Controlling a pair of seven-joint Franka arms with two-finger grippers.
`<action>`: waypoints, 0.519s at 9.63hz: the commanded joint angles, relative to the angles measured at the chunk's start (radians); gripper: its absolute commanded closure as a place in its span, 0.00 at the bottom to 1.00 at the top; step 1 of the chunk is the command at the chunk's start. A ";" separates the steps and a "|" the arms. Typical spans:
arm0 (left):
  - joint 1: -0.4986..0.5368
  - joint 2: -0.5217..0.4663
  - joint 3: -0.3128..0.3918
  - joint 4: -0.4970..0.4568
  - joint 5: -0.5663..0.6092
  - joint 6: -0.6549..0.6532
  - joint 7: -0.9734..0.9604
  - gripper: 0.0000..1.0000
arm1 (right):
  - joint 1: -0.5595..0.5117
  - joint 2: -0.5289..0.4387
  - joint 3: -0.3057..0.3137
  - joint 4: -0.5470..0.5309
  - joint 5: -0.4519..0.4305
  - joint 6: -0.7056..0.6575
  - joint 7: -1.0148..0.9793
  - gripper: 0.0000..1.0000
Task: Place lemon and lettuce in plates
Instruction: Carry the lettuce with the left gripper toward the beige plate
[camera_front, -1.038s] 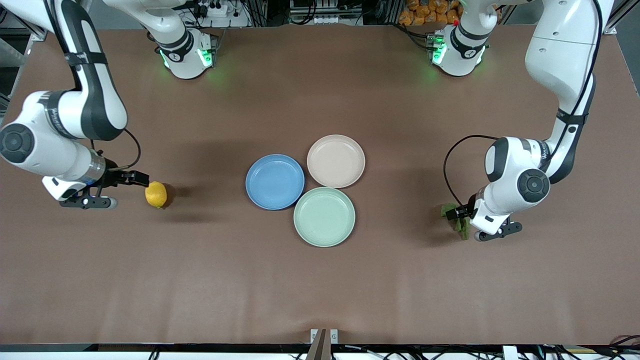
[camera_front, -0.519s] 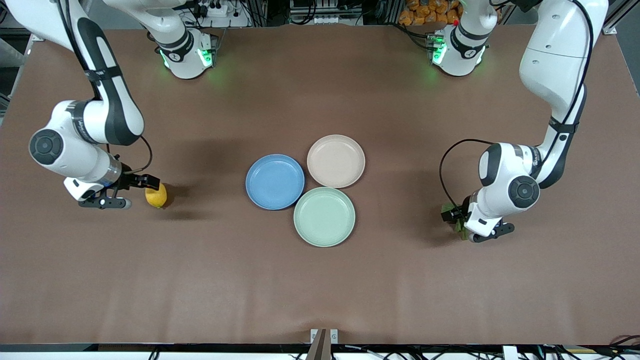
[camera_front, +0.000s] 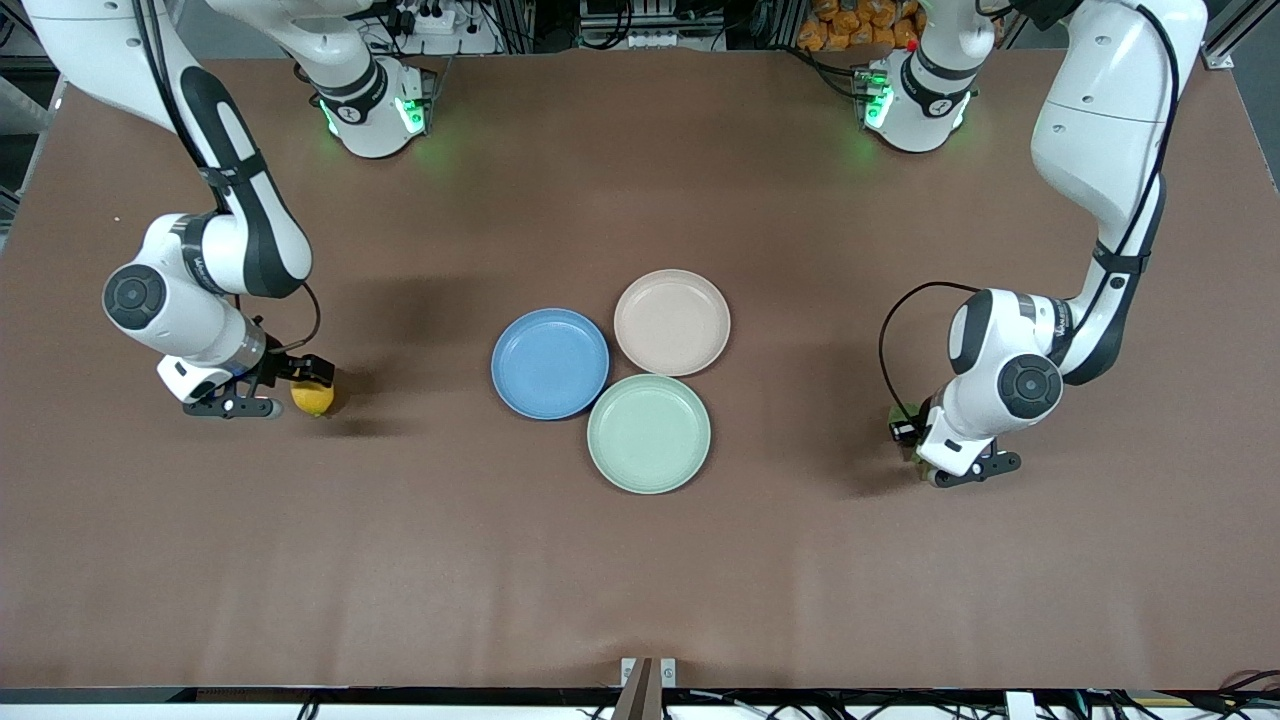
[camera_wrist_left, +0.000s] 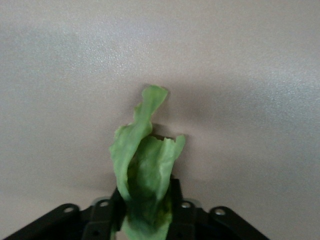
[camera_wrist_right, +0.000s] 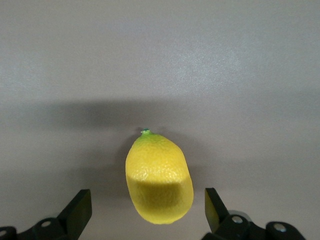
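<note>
Right gripper (camera_wrist_right: 145, 210) is still above the lemon with its fingers wide apart, near the right arm's table edge. Left gripper (camera_wrist_left: 146, 215) is pinched on the lettuce (camera_wrist_left: 144, 170), near the left arm's edge

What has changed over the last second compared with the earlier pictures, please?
The right hand came down toward the lemon and is still above it, fingers open. The left hand moved in over the lettuce, which now lies between its fingers. The lemon, the lettuce and all three plates stayed put.
</note>
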 joint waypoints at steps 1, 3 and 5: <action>-0.003 0.001 0.002 0.009 0.031 0.004 -0.027 1.00 | -0.010 0.029 0.003 -0.010 -0.008 0.047 -0.012 0.00; -0.008 -0.032 -0.004 -0.011 0.036 0.003 -0.027 1.00 | -0.011 0.064 0.004 -0.015 -0.008 0.088 -0.012 0.00; -0.017 -0.121 -0.027 -0.075 0.034 -0.003 -0.026 1.00 | -0.010 0.092 0.003 -0.021 -0.008 0.138 -0.012 0.00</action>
